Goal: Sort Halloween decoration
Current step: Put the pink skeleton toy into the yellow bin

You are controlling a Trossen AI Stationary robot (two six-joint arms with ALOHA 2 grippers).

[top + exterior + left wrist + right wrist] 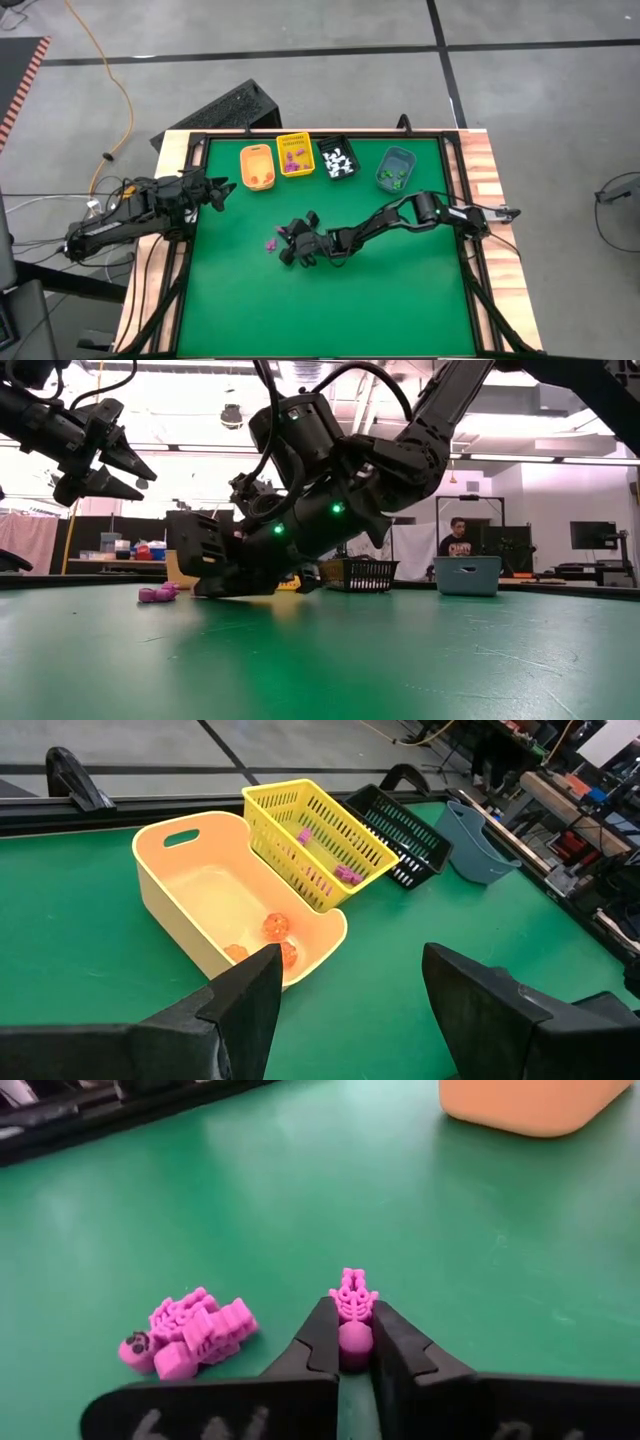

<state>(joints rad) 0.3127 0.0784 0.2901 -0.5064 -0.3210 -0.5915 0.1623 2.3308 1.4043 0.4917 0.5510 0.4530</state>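
1. Right tool (354,1342) low on the green bench (400,310), about mid-bench, fingers clamped on one purple trinket (352,1308), a small skeleton-like figure, pinched at its lower end & touching the mat.
2. A second purple piece or small clump (188,1334) lies loose on the mat just beside the held one; can't tell whether it's one figure or two tangled. In the high view it's a purple speck (270,244) next to the tool.
3. Four bins in a row along the far edge of the bench: orange bin (257,168), yellow basket (294,154), black basket (337,160), grey-blue bin (395,168).
4. Contents: orange bin holds approx. 3 orange-brown trinkets (277,927); yellow basket holds a few purple ones (347,875), at least 2 seen; black basket holds several white pcs (339,161), too small to count; grey-blue bin holds green pcs (391,178), count unclear.
5. Left tool (345,995) raised over the bench's left edge, near the orange bin, fingers apart, nothing between them.
6. One person (458,539) visible in the room beyond the bench, low view.
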